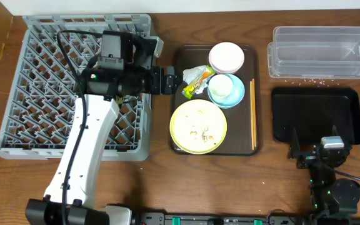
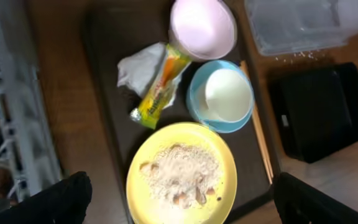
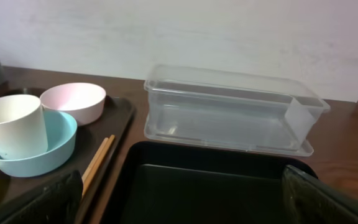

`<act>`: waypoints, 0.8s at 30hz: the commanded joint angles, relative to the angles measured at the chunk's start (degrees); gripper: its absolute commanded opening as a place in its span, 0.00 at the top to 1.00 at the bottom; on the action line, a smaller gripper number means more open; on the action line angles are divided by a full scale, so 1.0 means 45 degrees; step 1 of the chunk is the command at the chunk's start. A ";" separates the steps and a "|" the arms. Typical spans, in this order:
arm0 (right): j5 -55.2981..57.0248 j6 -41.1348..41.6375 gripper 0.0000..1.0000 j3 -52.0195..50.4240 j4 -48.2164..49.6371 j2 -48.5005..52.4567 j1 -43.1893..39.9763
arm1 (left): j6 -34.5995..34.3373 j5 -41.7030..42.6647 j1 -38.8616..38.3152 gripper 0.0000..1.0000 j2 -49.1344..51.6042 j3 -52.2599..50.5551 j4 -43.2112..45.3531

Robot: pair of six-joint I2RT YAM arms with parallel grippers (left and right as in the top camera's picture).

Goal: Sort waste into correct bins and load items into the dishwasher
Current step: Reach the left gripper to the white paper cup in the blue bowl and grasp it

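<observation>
At table's left: grey dish rack (image 1: 42, 106), biggest thing, no dishes seen in it, left arm stretched across. Centre: dark brown serving tray (image 1: 239, 125) bearing all items to sort. Right side: clear tub (image 1: 320, 53) at back, black tray (image 1: 330, 112) just in front, nothing visible inside either. On serving tray, front: pale yellow plate (image 1: 179, 131). At back: pink bowl (image 1: 226, 57); just in front of it, blue bowl (image 1: 237, 97) with white cup (image 1: 220, 84) upright inside. Left gripper (image 1: 179, 83) over serving tray's left edge, just beside crumpled wrapper (image 1: 197, 80), jaws spread wide, gripping nothing. Right gripper (image 1: 314, 149) well above black tray's front edge, jaws equally wide apart, nothing between. Wrapper lying left of blue bowl, between pink bowl and plate; touching plate rim or not, cannot tell. Chopsticks (image 1: 252, 112) along serving tray's right edge, beside blue bowl and plate. Smallest: rice-like crumbs (image 1: 202, 131) heaped on plate, stray crumbs (image 1: 305, 79) on table between tub and black tray. Judged step: very start, nothing binned or loaded, pink bowl looking like first pick. Needed next: lowering left jaws over pink bowl's rim, closing without shoving plate or blue bowl, then carry leftward to dish rack.
</observation>
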 commanded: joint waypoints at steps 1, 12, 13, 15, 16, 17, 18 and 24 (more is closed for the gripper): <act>-0.0049 0.0155 0.01 -0.0010 -0.0058 -0.0068 -0.0126 | -0.0850 -0.1501 -0.0403 0.06 0.0651 0.1690 -0.1039; -0.0049 0.0155 0.01 -0.0010 -0.0058 -0.0068 -0.0126 | 0.0243 -0.3026 -0.2438 0.06 0.3721 0.5625 -0.3949; -0.0053 0.0155 0.01 -0.0010 -0.0058 -0.0068 -0.0126 | 0.0233 -0.3011 -0.2550 0.06 0.3769 0.5620 -0.3750; -0.0049 0.0155 0.01 -0.0010 -0.0058 -0.0068 -0.0126 | 0.0078 -0.2885 -0.2788 0.06 0.3808 0.5615 -0.3075; -0.0049 0.0155 0.01 -0.0010 -0.0058 -0.0068 -0.0126 | 0.0039 -0.2885 -0.2900 0.06 0.3808 0.5615 -0.2803; -0.0049 0.0155 0.01 -0.0010 -0.0058 -0.0068 -0.0126 | 0.0039 -0.2885 -0.2973 0.06 0.3808 0.5615 -0.2657; -0.0049 0.0155 0.01 -0.0010 -0.0058 -0.0068 -0.0131 | 0.0039 -0.2885 -0.3065 0.06 0.3803 0.5615 -0.2477; -0.0049 0.0155 0.01 -0.0010 -0.0058 -0.0068 -0.0126 | 0.0015 -0.2589 -0.3623 0.07 0.3857 0.5493 -0.1350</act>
